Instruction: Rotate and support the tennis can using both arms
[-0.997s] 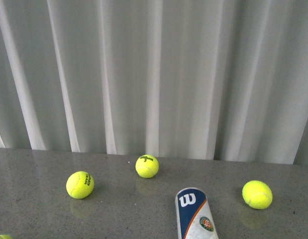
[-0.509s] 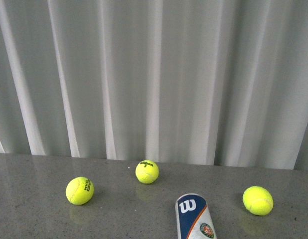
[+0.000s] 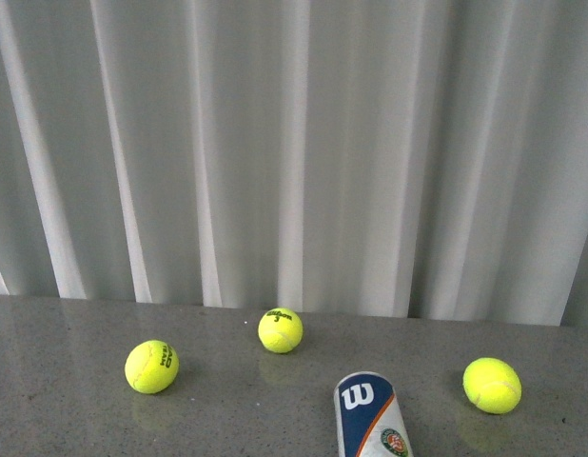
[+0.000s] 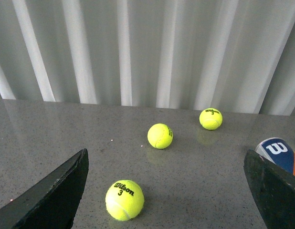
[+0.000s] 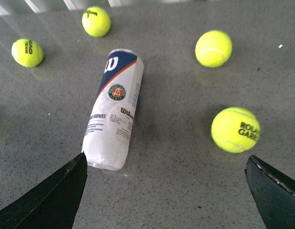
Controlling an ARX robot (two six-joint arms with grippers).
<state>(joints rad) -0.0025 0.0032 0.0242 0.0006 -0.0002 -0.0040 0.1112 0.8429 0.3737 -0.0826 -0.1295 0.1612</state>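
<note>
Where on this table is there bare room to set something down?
The widest bare patch of grey tabletop lies left of the yellow-green tennis balls, toward the white curtain. A lane runs between the clear Wilson tennis can and the two balls to its right. Its navy end is uncrowded.

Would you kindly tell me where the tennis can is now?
In the front view the tennis can lies on its side on the table, right of centre at the bottom edge, between the middle ball and the right ball.
</note>
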